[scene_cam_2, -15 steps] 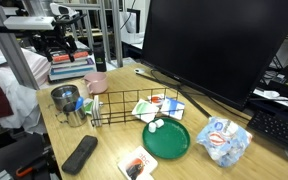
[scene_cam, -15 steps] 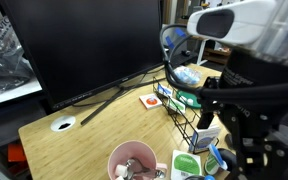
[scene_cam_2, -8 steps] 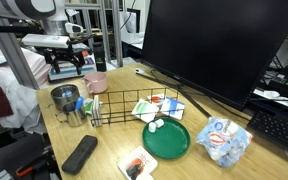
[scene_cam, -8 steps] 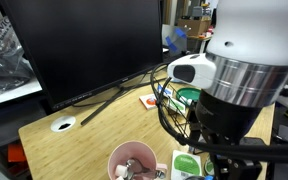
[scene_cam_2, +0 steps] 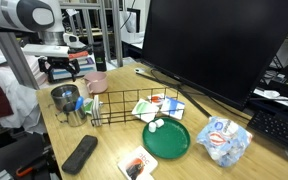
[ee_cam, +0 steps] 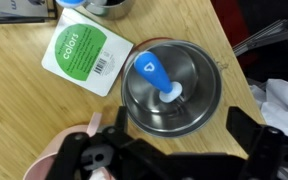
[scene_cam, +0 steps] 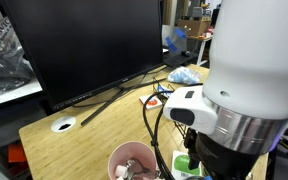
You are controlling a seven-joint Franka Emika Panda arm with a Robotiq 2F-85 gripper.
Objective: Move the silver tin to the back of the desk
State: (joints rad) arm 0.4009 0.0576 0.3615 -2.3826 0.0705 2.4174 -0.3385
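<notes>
The silver tin (ee_cam: 171, 88) fills the middle of the wrist view, seen from above, with a blue and white object (ee_cam: 156, 75) lying inside it. It stands on the light wood desk (ee_cam: 24, 100) near the front left corner in an exterior view (scene_cam_2: 63, 97). My gripper (ee_cam: 179, 122) hangs straight above the tin. It is open, with one finger on each side of the tin's near rim, and holds nothing. In an exterior view it (scene_cam_2: 59, 68) is above the tin. In the exterior view from the opposite side my arm (scene_cam: 239, 90) hides the tin.
A pink cup (scene_cam_2: 96, 82) stands beside the tin. A green and white card (ee_cam: 84, 52), a second metal cup (scene_cam_2: 78, 114), a wire basket (scene_cam_2: 139, 107), a green dish (scene_cam_2: 166, 140), a black remote (scene_cam_2: 80, 153) and a large monitor (scene_cam_2: 214, 45) are nearby. The cable hole (scene_cam: 63, 124) is at the back.
My arm has moved down and over the silver tin, and it now blocks more of the exterior view. The gripper stays open. Nothing on the desk has moved.
</notes>
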